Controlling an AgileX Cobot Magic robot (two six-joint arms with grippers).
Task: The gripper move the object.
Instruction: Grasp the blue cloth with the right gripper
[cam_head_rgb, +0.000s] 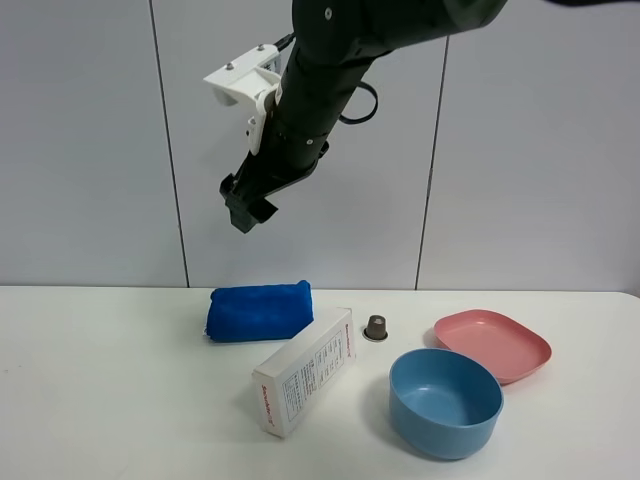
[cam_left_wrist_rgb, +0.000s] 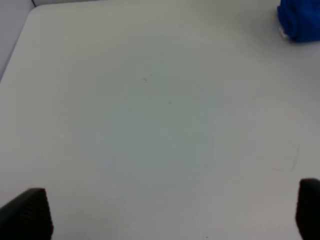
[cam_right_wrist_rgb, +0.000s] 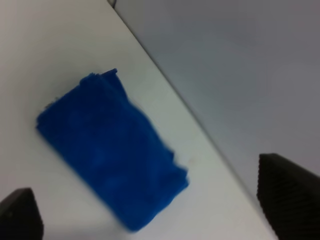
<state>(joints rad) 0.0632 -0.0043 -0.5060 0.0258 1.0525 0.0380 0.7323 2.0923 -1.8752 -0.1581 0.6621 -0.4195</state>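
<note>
The soft royal-blue fuzzy towel (cam_head_rgb: 260, 312), folded into a compact bundle, lies on the white table (cam_head_rgb: 110, 400) near the back wall, just beside the white printed carton (cam_head_rgb: 305, 372). The dark right gripper (cam_head_rgb: 244, 207) hangs high above it, fingers spread wide and empty. The left gripper (cam_left_wrist_rgb: 167, 212) is likewise wide open over bare table. Descend straight down and centre the jaws across the bundle's short axis — not its length. Close deep enough to catch several folds, keeping clear of the carton.
</note>
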